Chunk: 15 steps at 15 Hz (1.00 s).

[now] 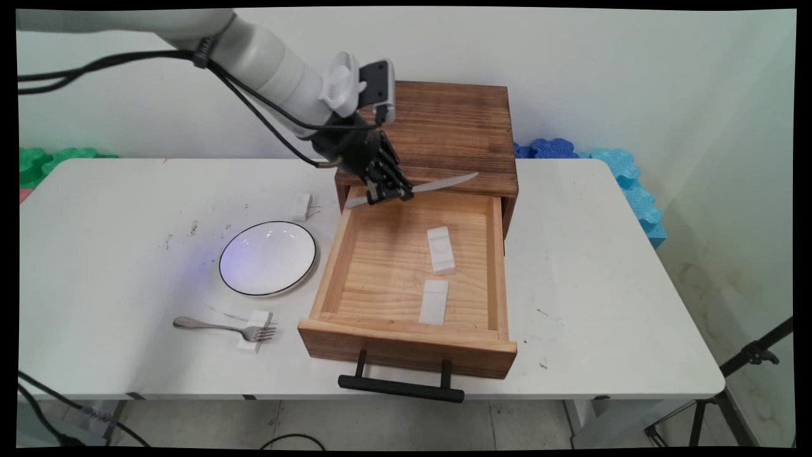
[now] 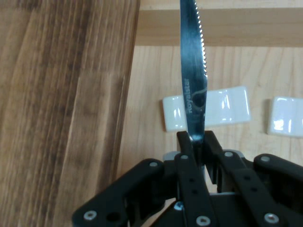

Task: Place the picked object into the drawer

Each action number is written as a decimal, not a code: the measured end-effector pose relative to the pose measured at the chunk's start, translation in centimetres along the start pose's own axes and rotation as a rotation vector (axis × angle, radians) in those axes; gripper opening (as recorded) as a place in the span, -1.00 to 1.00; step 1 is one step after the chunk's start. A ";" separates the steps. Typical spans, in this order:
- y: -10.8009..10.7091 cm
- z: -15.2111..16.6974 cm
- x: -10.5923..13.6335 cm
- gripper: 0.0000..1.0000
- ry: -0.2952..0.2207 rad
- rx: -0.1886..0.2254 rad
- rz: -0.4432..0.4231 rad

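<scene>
Drawer handle [image 1: 401,387], black bar, overhangs the table [image 1: 602,304] near edge. Drawer [image 1: 406,346] is pulled fully open toward the camera, light wood inside.

Left of the drawer front: fork [image 1: 222,328] lying flat, tines to the right resting on a small white rest [image 1: 254,331]. Behind that, a white plate [image 1: 268,258] with dark rim, just beside the drawer's left wall, not touching as far as I can see.

Inside the drawer: two white rests. Front rest [image 1: 434,302] sits close to the front wall; rear rest [image 1: 441,251] is mid-drawer, towards the right wall. Slightly apart, roughly in line front to back. Hand view shows both [image 2: 222,108] [image 2: 285,116] on the drawer floor below the blade.

Another small white block [image 1: 302,206] on the table behind the plate, left of the drawer's rear corner.

Tool [image 1: 388,190] hangs over the back-left part of the open drawer, clenched on a knife [image 1: 438,185]. Knife is held off the surface, roughly level, handle end poking out to the left, blade pointing right and slightly up across the cabinet's front edge. Hand view: fingers [image 2: 187,142] pinch the blade [image 2: 193,71] near its base, serrated edge on the picture's right.

Cabinet [image 1: 453,136], dark wood, sits at the table's far side behind the drawer. Blue and green foam pieces by the wall beyond.
</scene>
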 end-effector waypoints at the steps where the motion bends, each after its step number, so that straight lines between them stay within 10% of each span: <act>1: 0.0 0.3 0.1 -1.00 -0.001 -0.001 -0.003; 15: 0.4 6.8 -0.9 -1.00 -0.025 -0.026 -0.051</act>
